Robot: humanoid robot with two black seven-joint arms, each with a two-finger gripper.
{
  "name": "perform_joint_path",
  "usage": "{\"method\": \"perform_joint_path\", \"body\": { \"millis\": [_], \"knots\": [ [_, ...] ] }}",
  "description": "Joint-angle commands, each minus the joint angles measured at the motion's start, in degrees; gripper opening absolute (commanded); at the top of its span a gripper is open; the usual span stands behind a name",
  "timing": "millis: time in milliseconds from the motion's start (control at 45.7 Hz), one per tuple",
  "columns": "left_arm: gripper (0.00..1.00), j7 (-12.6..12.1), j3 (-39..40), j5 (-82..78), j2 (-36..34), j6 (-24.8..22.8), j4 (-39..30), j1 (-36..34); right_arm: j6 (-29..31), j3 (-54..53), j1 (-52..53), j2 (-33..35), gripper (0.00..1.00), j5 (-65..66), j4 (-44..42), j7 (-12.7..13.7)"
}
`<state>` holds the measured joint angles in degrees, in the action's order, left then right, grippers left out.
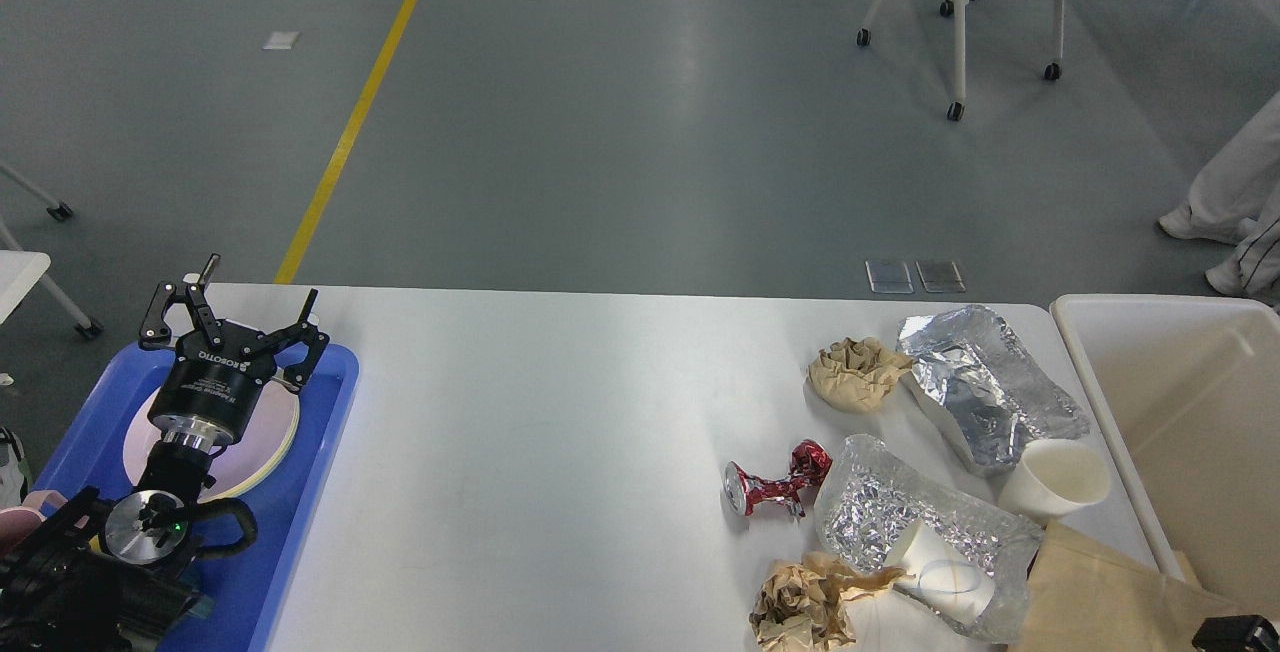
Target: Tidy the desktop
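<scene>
A wide white desktop [520, 452] fills the lower half of the head view, its far edge running level across the middle. Litter is gathered at its right end: a crumpled brown paper ball [855, 372] and a foil sheet [985, 382] near the far right corner, a paper cup [1055, 480] by the right edge, a crushed red can [775, 487] further in, and a foil wrap [905, 522], a tipped cup [945, 582], more crumpled paper [805, 607] and a brown bag [1110, 602] along the near edge. A cream bin [1100, 372] stands against the right edge. The light pieces lie touching and overlapping, so a grasp on one could, in all likelihood, drag a neighbour along or push it off the near edge. The left gripper [230, 317] is held above a pink plate [250, 452] in a blue tray [330, 432] at the left edge, its arm rising from the near left corner, jaws spread wide and empty. Of the right gripper [1238, 634] only a dark sliver shows at the near right corner; its jaws cannot be made out.
</scene>
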<state>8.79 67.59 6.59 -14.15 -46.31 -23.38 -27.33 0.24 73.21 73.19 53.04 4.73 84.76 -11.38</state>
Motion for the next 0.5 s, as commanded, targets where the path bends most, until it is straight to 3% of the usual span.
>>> {"method": "perform_joint_path", "body": {
  "millis": [0, 109, 175, 241, 307, 372, 394, 482],
  "knots": [
    [0.98, 0.0, 0.0, 0.0, 0.0, 0.0, 0.0, 0.0, -1.91, -3.95, -5.6, -0.05, 1.0, -0.34, -1.0, -1.71],
    [0.98, 0.0, 0.0, 0.0, 0.0, 0.0, 0.0, 0.0, -3.58, -7.99, -10.17, -0.31, 0.99, -0.6, -2.23, -3.46],
    [0.98, 0.0, 0.0, 0.0, 0.0, 0.0, 0.0, 0.0, -4.28, -10.28, -12.37, -0.31, 0.94, -0.69, -2.49, -4.96],
    [0.98, 0.0, 0.0, 0.0, 0.0, 0.0, 0.0, 0.0, -4.46, -12.56, -14.21, -0.4, 0.74, -0.87, -2.67, -7.33],
    [0.98, 0.0, 0.0, 0.0, 0.0, 0.0, 0.0, 0.0, -4.54, -13.53, -15.36, -0.57, 0.33, -0.78, -2.67, -9.09],
    [0.98, 0.0, 0.0, 0.0, 0.0, 0.0, 0.0, 0.0, -5.16, -13.71, -15.62, -0.57, 0.06, -0.78, -2.76, -9.36],
    [0.98, 0.0, 0.0, 0.0, 0.0, 0.0, 0.0, 0.0, -5.6, -13.71, -15.62, -0.57, 0.0, -0.78, -2.76, -9.36],
    [0.98, 0.0, 0.0, 0.0, 0.0, 0.0, 0.0, 0.0, -6.65, -13.62, -15.71, -0.66, 0.0, -0.78, -2.93, -9.36]
  ]
}}
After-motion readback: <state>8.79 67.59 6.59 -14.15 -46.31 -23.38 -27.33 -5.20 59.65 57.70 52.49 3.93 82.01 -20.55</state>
